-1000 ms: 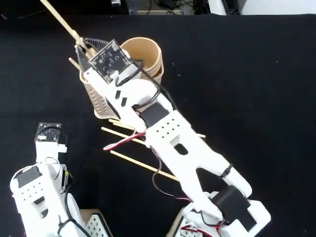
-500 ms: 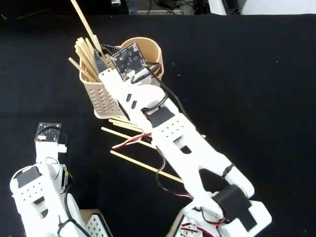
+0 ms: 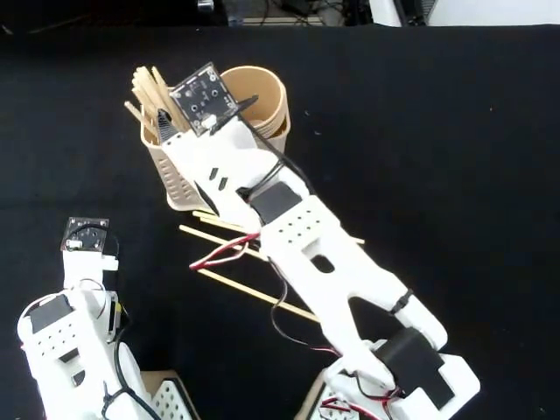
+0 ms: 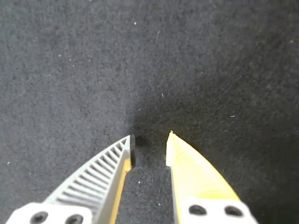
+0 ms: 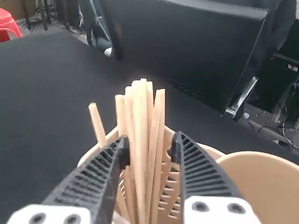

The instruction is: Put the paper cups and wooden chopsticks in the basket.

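At eleven o'clock my right tool gapes around slim wooden chopsticks in the slotted basket; left tool gapes over the black cloth surface.

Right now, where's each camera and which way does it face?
High view: fixed overhead, looking down; left arm, right arm, basket, paper cups, loose chopsticks.
Left wrist view: on left arm, facing table; left gripper open.
Right wrist view: on right arm, facing basket's chopsticks; right gripper straddles them.
Shared: high and right wrist show basket, paper cups.
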